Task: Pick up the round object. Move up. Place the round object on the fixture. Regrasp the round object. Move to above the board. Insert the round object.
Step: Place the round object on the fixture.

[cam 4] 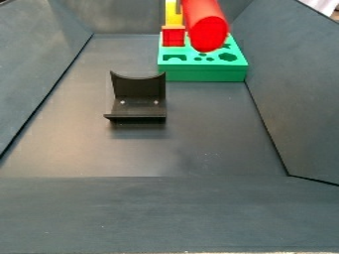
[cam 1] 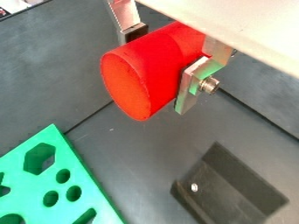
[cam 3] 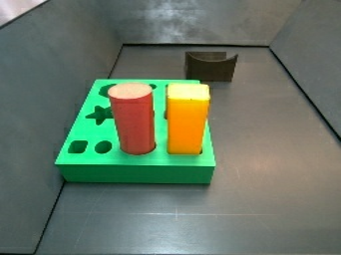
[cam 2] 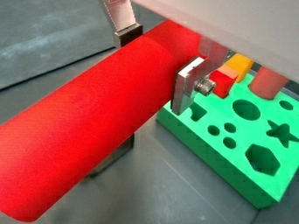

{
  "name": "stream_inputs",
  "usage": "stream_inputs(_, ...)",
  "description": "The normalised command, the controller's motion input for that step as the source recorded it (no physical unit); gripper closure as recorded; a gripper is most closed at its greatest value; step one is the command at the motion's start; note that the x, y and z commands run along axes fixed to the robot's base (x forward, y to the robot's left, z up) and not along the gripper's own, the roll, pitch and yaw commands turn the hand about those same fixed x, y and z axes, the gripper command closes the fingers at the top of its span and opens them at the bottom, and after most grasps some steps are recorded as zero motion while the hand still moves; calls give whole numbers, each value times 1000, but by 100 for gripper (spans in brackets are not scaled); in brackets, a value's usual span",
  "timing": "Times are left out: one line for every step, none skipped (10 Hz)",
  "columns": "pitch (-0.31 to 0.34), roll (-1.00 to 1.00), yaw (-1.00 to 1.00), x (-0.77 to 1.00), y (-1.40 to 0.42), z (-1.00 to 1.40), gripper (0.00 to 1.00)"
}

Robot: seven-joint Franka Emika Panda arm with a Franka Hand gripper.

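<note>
My gripper point(cam 1: 162, 59) is shut on the round object point(cam 1: 140, 74), a glossy bright red peg held lying across the jaws, above the floor. Both silver fingers point(cam 2: 190, 83) press on its sides; it also shows in a wrist view point(cam 2: 93, 131). The green board point(cam 1: 47, 184) lies below, off to one side of the peg, and the dark fixture point(cam 1: 233, 188) lies to the other side. In a side view the peg point(cam 4: 205, 25) hangs in the air in front of the board point(cam 4: 201, 58). Only a bit of the gripper itself shows at the top edge of one side view.
On the board point(cam 3: 134, 164) stand a thicker salmon-red cylinder point(cam 3: 134, 120) and an orange-yellow square block point(cam 3: 188, 120). The fixture point(cam 3: 210, 65) sits behind the board near the back wall. Dark sloped walls enclose the floor.
</note>
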Motion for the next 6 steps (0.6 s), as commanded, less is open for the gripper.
stream_inputs(57,-175,-133,1000,-152,89,100)
stream_inputs(75,-172,-92,1000,-123,76,100)
stream_inputs(97,-170,-69,1000,-102,64,100)
stream_inputs(111,-161,-62,1000,-84,59,100)
stream_inputs(124,-155,-51,1000,-66,49,100)
stream_inputs(123,-149,-44,1000,-53,41,100)
